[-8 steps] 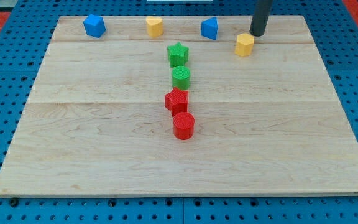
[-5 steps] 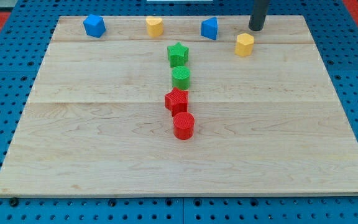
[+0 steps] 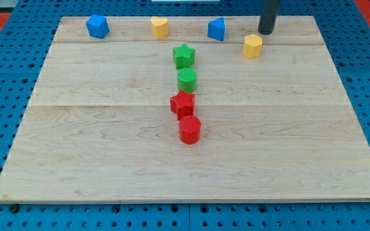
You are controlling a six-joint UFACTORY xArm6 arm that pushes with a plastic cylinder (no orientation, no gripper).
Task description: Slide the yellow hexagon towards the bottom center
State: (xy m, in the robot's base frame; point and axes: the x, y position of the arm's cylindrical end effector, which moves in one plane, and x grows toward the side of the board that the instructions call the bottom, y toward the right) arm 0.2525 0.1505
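The yellow hexagon (image 3: 252, 46) sits near the view's top right of the wooden board (image 3: 108, 160). My tip (image 3: 266, 32) rests just above and slightly right of the hexagon, with a small gap between them. The rod rises out of the view's top edge.
Along the top stand a blue block (image 3: 97, 26), a yellow heart-like block (image 3: 160, 27) and another blue block (image 3: 216, 29). In a column at the middle stand a green star (image 3: 184, 56), a green cylinder (image 3: 187, 80), a red star (image 3: 182, 103) and a red cylinder (image 3: 189, 129).
My tip moved slightly up toward the view's top and then settled near the same spot. No block has moved.
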